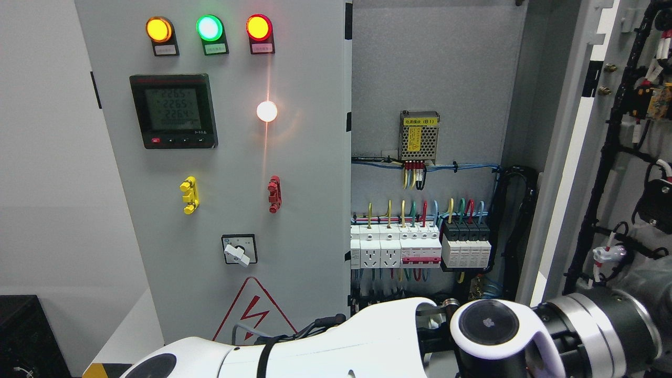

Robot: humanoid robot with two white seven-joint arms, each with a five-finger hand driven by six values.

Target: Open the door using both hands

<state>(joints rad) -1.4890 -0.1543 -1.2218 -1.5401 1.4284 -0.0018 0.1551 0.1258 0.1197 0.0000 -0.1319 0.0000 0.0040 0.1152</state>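
Head view: facing a grey electrical cabinet. At 9 o'clock of the picture, the closed left door (310, 173), carrying at 11 o'clock a row of three lit lamps, amber (158, 29), green (209, 27) and red (259, 27). Just below them a black meter (173, 110) with a lit screen, and at its 3 o'clock a glowing white lamp (266, 111). Lower down a yellow handle (189, 195) and a red handle (274, 193), then a rotary switch (239, 250) and a red warning triangle (254, 310) at 6 o'clock of it. At 3 o'clock of the picture, the right door (564, 173), swung wide open, inner side with black cables turned to the camera. Between the two doors the open interior: a mesh power supply (419, 135) at centre, a row of white breakers (420, 247) under it, black modules (466, 244) touching them at 3 o'clock. At 6 o'clock the white left arm (336, 346), entering from 7 o'clock and reaching across toward 4 o'clock, ending in a round joint cap (488, 323) and a silver-black cuff (604, 325) near the open door. No hand to be seen, so cannot tell whether released, clenched or grasping.
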